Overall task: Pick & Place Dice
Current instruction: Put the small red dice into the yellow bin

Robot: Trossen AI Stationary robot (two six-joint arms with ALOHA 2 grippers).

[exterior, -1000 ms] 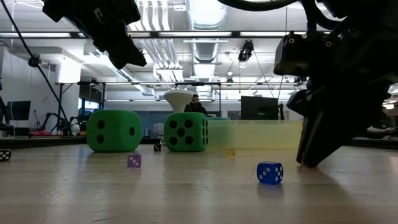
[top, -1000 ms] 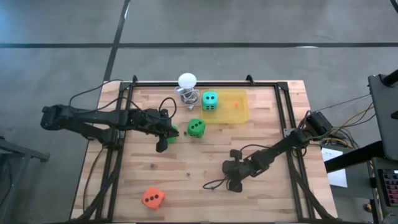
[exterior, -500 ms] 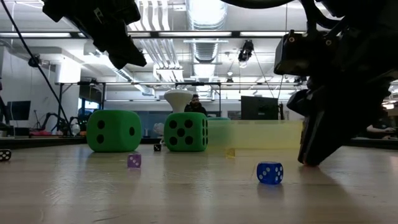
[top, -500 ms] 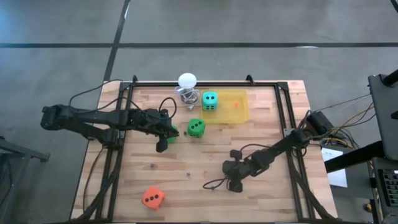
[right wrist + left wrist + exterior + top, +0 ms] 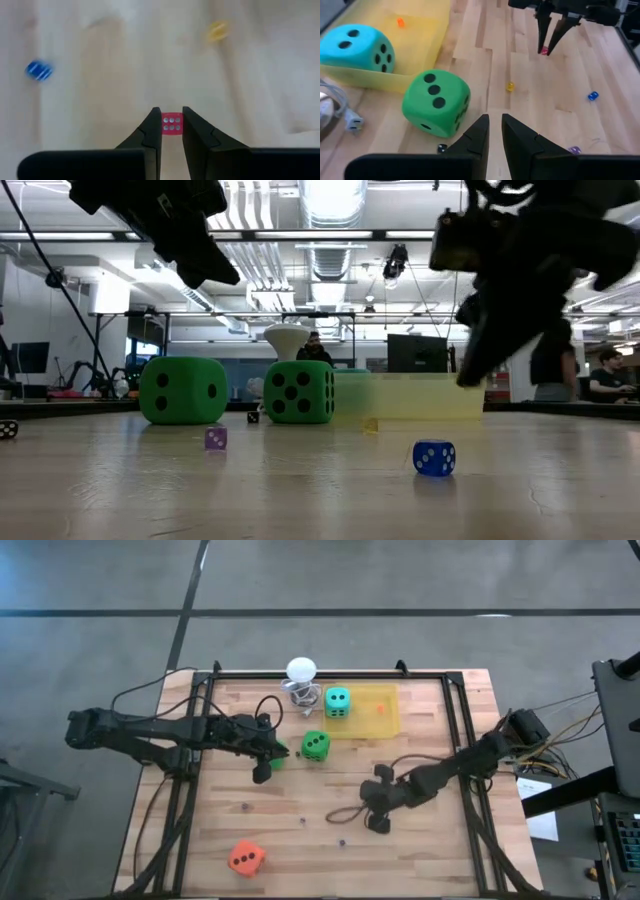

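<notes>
The right gripper [image 5: 171, 129] has its fingers clenched on a tiny pink-red cube die with white pips [image 5: 171, 123], pinched at the very fingertips and lifted clear of the pale wooden surface [image 5: 300, 850]. The left wrist view confirms it: the die shows as a pink speck between the far fingertips. With so slight a grip, the carry probably wants to be slow and level, with no sudden wrist turns, or the die may squirt out.

The likely goal is the translucent yellow tray [image 5: 380, 722], where a large soft teal die with black pips [image 5: 338, 702] already sits. A large bright green foam die [image 5: 315, 745] lies just in front of the tray, so approaching high over it seems wise.

The left gripper [image 5: 493, 131] hovers near that green die, fingers nearly together, holding nothing.
</notes>
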